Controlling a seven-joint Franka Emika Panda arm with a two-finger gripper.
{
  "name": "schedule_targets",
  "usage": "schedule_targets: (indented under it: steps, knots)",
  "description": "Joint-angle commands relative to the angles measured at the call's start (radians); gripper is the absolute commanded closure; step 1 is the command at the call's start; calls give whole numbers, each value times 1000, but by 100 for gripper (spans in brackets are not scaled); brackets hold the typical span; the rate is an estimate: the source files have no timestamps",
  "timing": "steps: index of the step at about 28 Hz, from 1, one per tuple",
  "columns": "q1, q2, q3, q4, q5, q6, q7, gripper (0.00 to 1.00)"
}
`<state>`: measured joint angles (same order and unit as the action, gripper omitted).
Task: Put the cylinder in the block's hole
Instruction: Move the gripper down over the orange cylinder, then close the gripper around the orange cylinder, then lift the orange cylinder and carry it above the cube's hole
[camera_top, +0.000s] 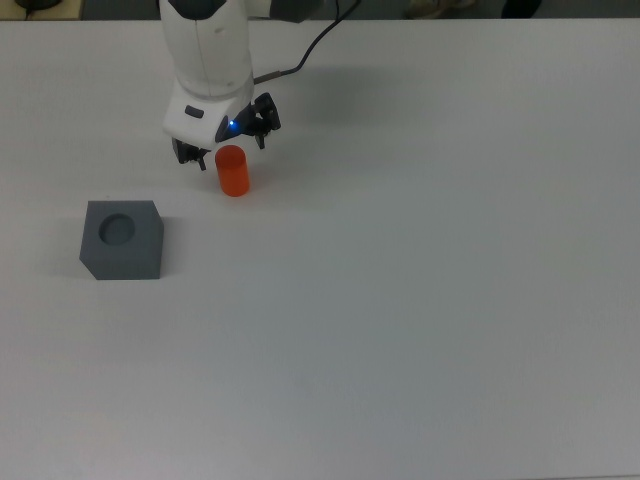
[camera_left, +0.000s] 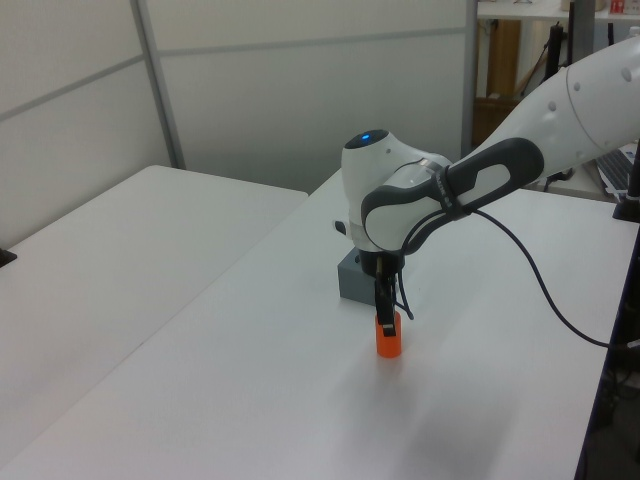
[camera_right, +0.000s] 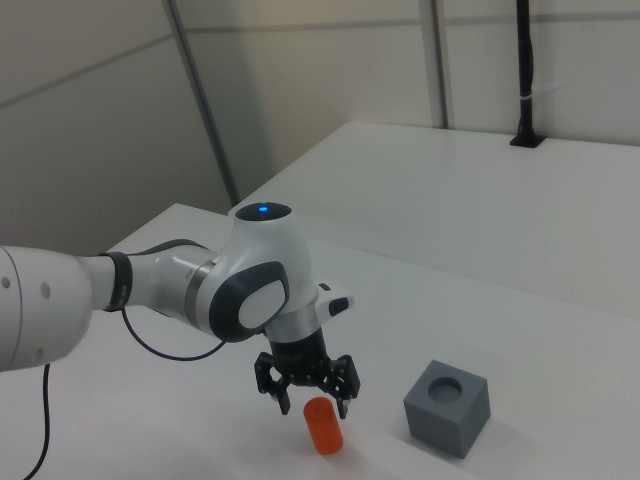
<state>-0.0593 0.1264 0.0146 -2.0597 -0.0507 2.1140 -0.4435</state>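
While its two black fingers stand spread wide and grip nothing, the black two-fingered hand (camera_right: 308, 395) of the white robot arm (camera_left: 520, 150) hangs just above the small smooth orange-red cylinder (camera_top: 233, 171), one finger to either side of its top in the right view. The cylinder stands upright on the plain white bench (camera_top: 420, 300), untouched so far as the views show. In the top view the matte dark grey block (camera_top: 122, 239) sits well apart, below and to the top view's left of the cylinder, with its round hole (camera_top: 118, 230) facing up and empty.

The step in hand looks to be the grasp. To do it well, the hand should be centred over the cylinder, lowered straight until the fingers reach about mid-height, and closed evenly so the smooth round side neither tips nor slides away. Keeping it upright will ease the later fit into the hole.
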Motion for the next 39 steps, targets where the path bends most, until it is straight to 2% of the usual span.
schedule_targets:
  steps: [1, 3, 5, 6, 9, 18, 21, 25, 27, 28, 32, 39]
  knots:
    - [4, 13, 15, 3, -35, 15, -9, 34]
    - [4, 16, 15, 4, -37, 15, -9, 55]
    - [4, 15, 15, 12, -35, 12, -7, 70]
    - [4, 15, 15, 18, -35, 5, -6, 84]
    - [3, 12, 15, 19, -32, 3, -6, 99]
    - [-1, 10, 15, 30, -26, 3, -3, 100]
    - [-10, 7, 13, 64, -20, -9, 3, 100]
    - [-54, 16, 2, 199, 6, -101, 42, 100]
    - [-82, 22, 1, 255, 35, -138, 42, 100]
    - [-109, 32, 1, 297, 66, -150, 46, 100]
    - [-148, 44, -8, 349, 101, -141, 83, 100]
    - [-166, 107, -33, 414, 111, -97, 106, 100]
